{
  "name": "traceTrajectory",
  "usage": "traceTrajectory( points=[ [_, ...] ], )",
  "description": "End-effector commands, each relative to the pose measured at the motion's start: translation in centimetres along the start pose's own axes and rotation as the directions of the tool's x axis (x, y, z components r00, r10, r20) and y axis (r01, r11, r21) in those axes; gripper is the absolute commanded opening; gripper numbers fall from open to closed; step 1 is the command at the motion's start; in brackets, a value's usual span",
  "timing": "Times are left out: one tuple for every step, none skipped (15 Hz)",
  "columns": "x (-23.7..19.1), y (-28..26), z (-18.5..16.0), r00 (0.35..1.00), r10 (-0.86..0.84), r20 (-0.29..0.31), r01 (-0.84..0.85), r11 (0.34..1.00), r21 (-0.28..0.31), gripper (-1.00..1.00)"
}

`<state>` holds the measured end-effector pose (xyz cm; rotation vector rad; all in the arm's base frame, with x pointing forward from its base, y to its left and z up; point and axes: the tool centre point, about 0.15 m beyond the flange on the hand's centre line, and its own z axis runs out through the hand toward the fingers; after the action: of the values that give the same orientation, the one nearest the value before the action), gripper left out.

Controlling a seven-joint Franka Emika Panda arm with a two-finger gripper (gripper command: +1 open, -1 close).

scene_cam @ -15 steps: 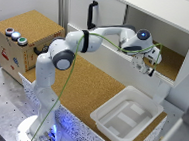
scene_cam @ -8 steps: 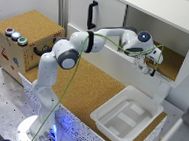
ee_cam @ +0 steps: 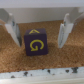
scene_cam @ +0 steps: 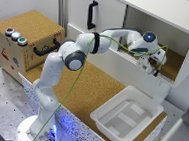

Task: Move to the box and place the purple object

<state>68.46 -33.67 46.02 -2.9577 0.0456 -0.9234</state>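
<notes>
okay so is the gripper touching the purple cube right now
Apart. The wrist view shows cork floor between the purple cube and each finger of the gripper, whose jaws stand open on either side of it.

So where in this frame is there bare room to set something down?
The white tray looks unoccupied, with bare cork between it and the arm's base. On the shelf there is room: the pincer fills only part of the opening. In the wrist view the purple cube sits on cork between the open fingers, leaving only narrow strips on each side.
</notes>
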Motion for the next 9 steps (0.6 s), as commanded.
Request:
traceTrajectory(
  points=[
    [2.3, 1.2, 0.2, 0.996, 0.004, 0.092, -0.010, 0.998, 0.066, -1.00],
    [1.8, 1.2, -0.4, 0.997, 0.006, 0.082, -0.012, 0.997, 0.072, -1.00],
    [1.4, 1.3, -1.0, 0.997, 0.006, 0.078, -0.012, 0.997, 0.076, -1.00],
    [-0.2, 1.6, -2.7, 0.997, 0.020, 0.074, -0.026, 0.997, 0.079, -1.00],
    [-1.0, 1.6, -3.6, 0.998, 0.025, 0.065, -0.029, 0.997, 0.069, -1.00],
    [-2.8, 1.8, -5.0, 0.998, 0.040, 0.054, -0.044, 0.997, 0.070, -1.00],
    [-4.3, 1.8, -6.3, 0.998, 0.041, 0.040, -0.043, 0.997, 0.058, -1.00],
    [-6.0, 1.9, -7.5, 0.998, 0.044, 0.035, -0.046, 0.998, 0.050, -1.00],
    [-7.6, 1.7, -8.5, 0.999, 0.042, 0.032, -0.043, 0.998, 0.047, -1.00]
  ],
)
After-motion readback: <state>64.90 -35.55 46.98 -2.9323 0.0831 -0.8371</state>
